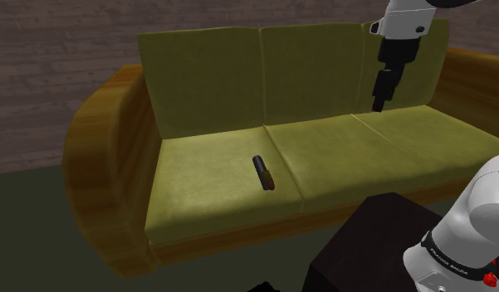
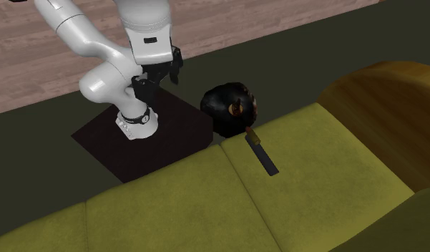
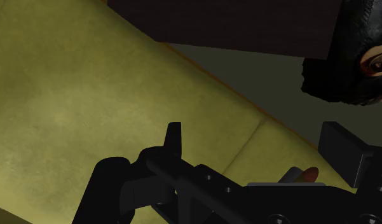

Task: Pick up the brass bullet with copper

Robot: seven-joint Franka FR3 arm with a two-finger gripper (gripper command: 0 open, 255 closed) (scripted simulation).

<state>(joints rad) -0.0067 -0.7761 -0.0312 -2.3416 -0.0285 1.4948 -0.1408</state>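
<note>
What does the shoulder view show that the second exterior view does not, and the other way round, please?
Shoulder view: the front faces of the sofa's three back cushions. Second exterior view: a black rounded object on the floor beside the stand. Both: the bullet lying on the olive seat, apart from the open gripper, plus the sofa's wooden arm.

You see an olive-green sofa (image 1: 347, 149) with a honey-brown, wood-grained frame (image 1: 98, 158). The bullet (image 1: 263, 171) is dark with a reddish-copper end. Your arm (image 2: 138, 28) is white, its gripper (image 1: 379, 106) black, the stand (image 2: 170, 132) blackish-brown, and the floor (image 1: 23, 216) dull grey-green.
</note>
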